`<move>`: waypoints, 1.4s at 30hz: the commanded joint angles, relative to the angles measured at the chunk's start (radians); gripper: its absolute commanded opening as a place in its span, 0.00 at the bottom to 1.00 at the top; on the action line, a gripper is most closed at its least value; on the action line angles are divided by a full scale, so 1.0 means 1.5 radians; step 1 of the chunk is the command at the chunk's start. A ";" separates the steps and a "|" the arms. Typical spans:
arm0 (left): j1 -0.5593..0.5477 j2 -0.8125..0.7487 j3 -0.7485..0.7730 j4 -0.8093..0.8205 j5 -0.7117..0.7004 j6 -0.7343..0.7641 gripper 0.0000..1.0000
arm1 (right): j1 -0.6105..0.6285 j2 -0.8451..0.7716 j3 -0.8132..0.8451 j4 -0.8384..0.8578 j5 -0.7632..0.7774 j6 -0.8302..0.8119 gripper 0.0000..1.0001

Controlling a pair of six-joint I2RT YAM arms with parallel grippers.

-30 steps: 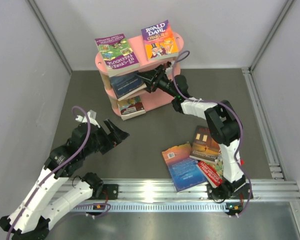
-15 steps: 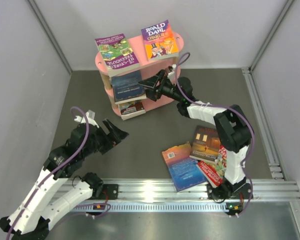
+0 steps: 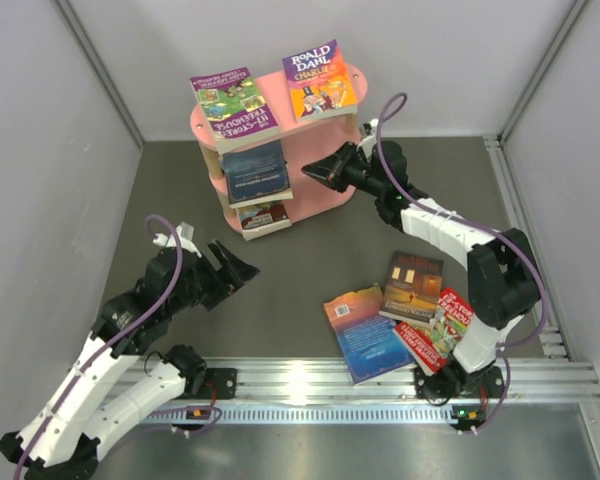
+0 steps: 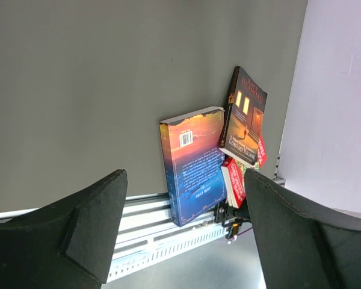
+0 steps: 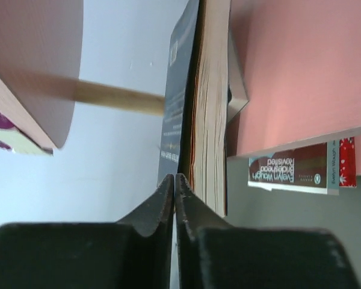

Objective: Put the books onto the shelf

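Looks between dark fingers (image 4: 78, 235), spread wide, onto the grey bench (image 4: 108, 90) — a blue book (image 4: 192, 168) there, a dark book (image 4: 243, 114) against its right edge, a red book (image 4: 233, 180) by its lower right corner.

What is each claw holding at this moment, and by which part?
Nothing. The right claw is shut on itself, empty, near the dark book on the shelf; the left claw stands open and empty.

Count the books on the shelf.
4 show: a purple book and a yellow book atop the shelf, a dark blue book on its middle board, a reddish book on its bottom board. More may hide underneath.
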 commanded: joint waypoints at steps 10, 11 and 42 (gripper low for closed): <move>-0.002 0.138 0.011 0.095 -0.019 0.062 0.54 | -0.012 0.079 0.097 0.090 0.089 0.063 0.00; -0.002 0.178 0.018 0.114 -0.023 0.069 0.49 | -0.012 0.098 0.110 0.083 0.091 0.063 0.00; 0.107 0.545 0.220 0.180 -0.067 0.202 0.07 | 0.092 0.321 0.413 -0.207 0.131 -0.021 0.00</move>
